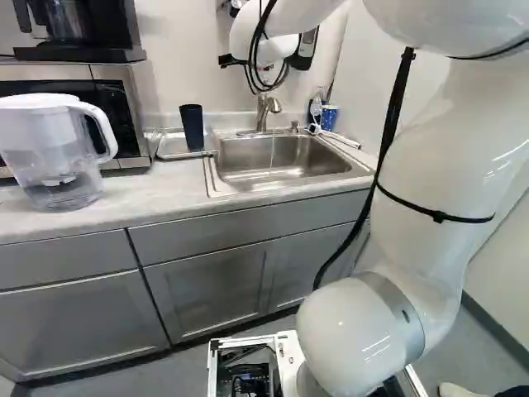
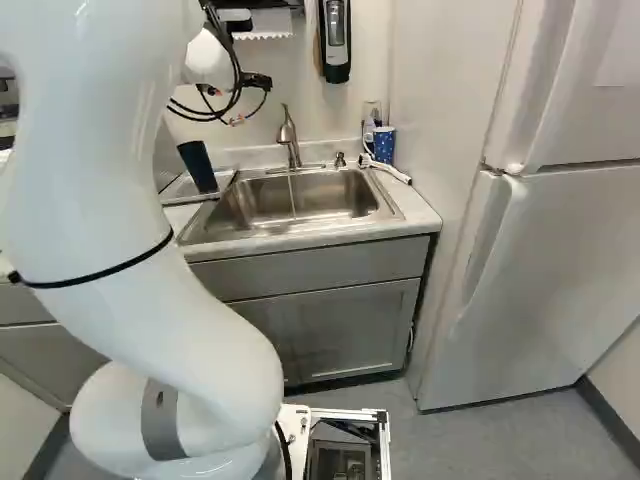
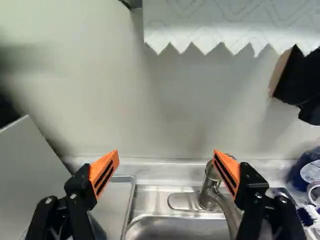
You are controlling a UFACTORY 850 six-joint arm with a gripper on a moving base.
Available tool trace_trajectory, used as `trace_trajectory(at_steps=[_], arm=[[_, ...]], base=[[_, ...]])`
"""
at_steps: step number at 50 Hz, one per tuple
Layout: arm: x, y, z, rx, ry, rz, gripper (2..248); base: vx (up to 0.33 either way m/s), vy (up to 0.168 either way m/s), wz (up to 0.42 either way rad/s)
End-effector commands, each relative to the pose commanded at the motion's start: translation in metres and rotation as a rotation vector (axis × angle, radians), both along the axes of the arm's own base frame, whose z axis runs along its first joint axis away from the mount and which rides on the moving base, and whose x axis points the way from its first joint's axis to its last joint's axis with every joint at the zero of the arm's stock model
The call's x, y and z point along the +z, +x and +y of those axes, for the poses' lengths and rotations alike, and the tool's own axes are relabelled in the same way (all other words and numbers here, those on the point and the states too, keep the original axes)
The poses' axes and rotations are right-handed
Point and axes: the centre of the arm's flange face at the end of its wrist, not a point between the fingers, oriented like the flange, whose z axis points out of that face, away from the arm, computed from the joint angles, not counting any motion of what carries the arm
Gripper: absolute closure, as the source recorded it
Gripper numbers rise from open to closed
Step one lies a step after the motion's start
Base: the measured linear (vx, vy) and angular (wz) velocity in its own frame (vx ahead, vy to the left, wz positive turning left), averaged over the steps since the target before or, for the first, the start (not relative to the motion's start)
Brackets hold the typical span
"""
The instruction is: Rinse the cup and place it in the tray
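In the right base view my gripper (image 2: pixel 257 81) is partly hidden at the wrist, above and behind the sink's left part. Seen from the wrist, the gripper (image 3: pixel 166 155) stands wide open, facing the wall with nothing between its fingers. The dark cup (image 1: pixel 192 126) stands on the metal tray (image 1: pixel 172 149) left of the sink (image 1: pixel 285 159). The faucet (image 3: pixel 207 187) rises below and near one finger in the wrist view. A thin bright line drops from the spout into the basin in the right base view; it looks like running water.
A water pitcher (image 1: pixel 51 153) and a microwave (image 1: pixel 111 112) stand left of the tray. A blue dotted cup (image 2: pixel 384 144) and a white brush (image 2: pixel 385 169) are at the sink's right. Paper towel (image 3: pixel 225 25) hangs above; a soap dispenser (image 2: pixel 335 40) is on the wall.
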Motion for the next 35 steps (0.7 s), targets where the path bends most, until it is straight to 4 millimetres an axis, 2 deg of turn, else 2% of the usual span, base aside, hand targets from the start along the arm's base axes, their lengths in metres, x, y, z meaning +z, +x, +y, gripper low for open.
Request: trace_trajectory(at_steps=[18,35], arm=[[0.000,0.030,-0.018,-0.038,-0.001,0.003,3],[-0.004,0.064,-0.016,-0.046,0.000,-0.002,3]], base=[[0.000,0.000,0.000],[0.000,0.000,0.000]])
